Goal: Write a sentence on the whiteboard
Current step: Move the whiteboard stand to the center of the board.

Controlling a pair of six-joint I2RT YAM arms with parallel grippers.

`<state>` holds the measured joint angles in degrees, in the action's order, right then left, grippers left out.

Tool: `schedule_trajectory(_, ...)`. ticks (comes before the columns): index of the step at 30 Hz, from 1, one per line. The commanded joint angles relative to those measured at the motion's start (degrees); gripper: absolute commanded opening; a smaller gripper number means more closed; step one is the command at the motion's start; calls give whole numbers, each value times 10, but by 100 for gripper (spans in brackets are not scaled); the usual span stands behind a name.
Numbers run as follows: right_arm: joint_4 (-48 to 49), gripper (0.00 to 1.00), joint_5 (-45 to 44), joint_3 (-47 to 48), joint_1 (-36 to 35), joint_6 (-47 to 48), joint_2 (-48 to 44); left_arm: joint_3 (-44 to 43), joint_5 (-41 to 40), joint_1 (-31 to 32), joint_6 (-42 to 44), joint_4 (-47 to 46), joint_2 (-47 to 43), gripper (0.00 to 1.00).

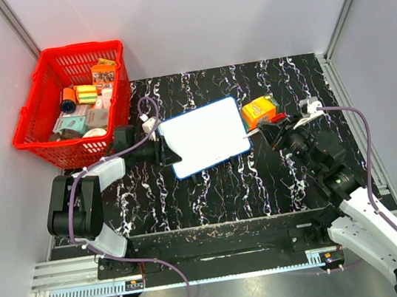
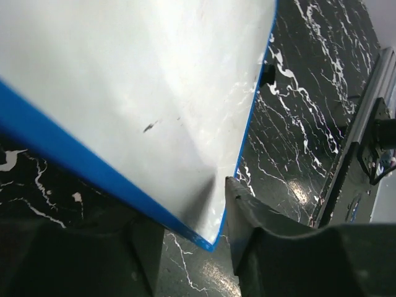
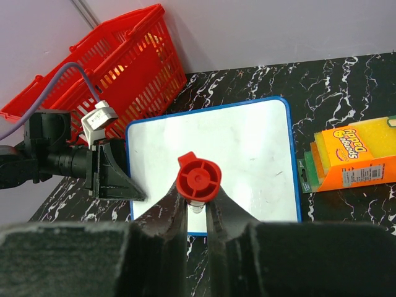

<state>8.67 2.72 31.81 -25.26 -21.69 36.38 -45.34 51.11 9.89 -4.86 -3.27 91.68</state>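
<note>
Right gripper [image 3: 199,209] holding one marker [image 3: 198,178]; one whiteboard [image 3: 247,145] in view

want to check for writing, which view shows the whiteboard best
right wrist view: the whiteboard fills the middle, nearly whole, only the red marker and the grippers cover parts of it. top external shows it whole but small; left wrist shows only one corner, very close.

I see both arms built alike: the left arm [image 1: 73,208] and right arm [image 1: 367,228] have black joint housings and white link shells. A purple cable [image 3: 73,64] runs along each to a white connector [image 3: 98,117]. The left gripper [image 1: 175,154] and right gripper [image 1: 275,134] have matte black, wedge-shaped fingers [image 3: 117,182].
</note>
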Motion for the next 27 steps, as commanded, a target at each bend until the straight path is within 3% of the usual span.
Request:
schedule_trajectory(1, 15, 0, 7, 18, -3, 5, -8, -1, -49, -5, 9, -6, -15, 52)
schedule_trajectory(12, 21, 0, 11, 17, -3, 2, -2, 29, -137, 3, -3, -4, -98, 68)
schedule_trajectory(17, 27, 0, 15, 15, -3, -2, 1, 53, -241, 32, -60, 17, -166, 76)
schedule_trajectory(19, 31, 0, 16, 11, -3, -3, 3, 69, -265, 57, -88, 30, -197, 77)
schedule_trajectory(27, 37, 0, 19, 5, -3, -7, 4, 101, -510, 230, -225, 97, -248, 77)
